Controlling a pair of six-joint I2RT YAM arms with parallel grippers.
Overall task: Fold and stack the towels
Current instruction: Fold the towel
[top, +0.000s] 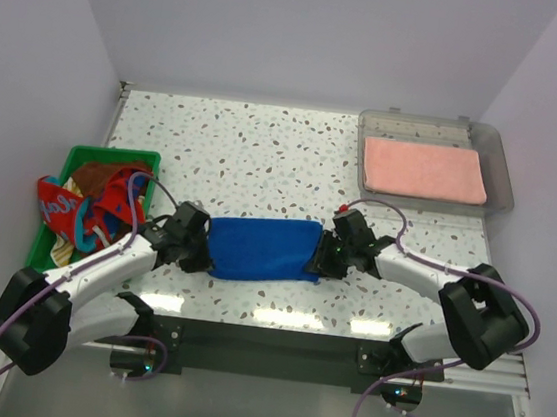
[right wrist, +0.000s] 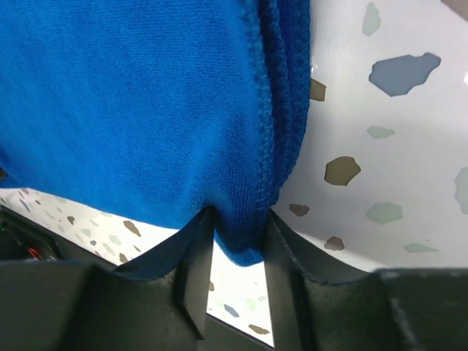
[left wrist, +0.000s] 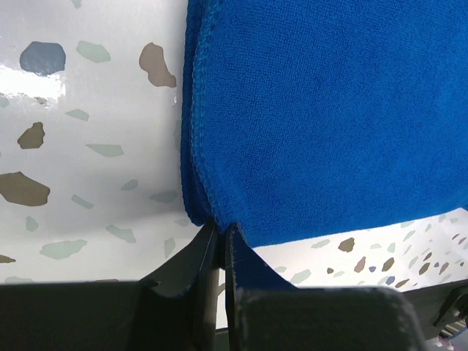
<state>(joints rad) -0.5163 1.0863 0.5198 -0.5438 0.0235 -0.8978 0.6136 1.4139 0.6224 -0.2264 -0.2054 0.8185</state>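
A royal blue towel (top: 262, 248) lies folded on the speckled table, near the front edge between the two arms. My left gripper (top: 197, 245) is shut on its left near corner; in the left wrist view the gripper (left wrist: 221, 234) pinches the stitched edge of the towel (left wrist: 329, 110). My right gripper (top: 326, 254) is closing on the right near corner. In the right wrist view the thick folded layers of the towel (right wrist: 131, 102) lie in the gap of the gripper (right wrist: 240, 227), and both fingers are closing on them. A salmon pink towel (top: 424, 171) lies folded flat in the clear tray (top: 500, 163).
A green basket (top: 78, 156) at the left edge holds a crumpled blue and red patterned towel (top: 57, 206) and a brown one (top: 96, 176). Walls close in the table on the left, back and right.
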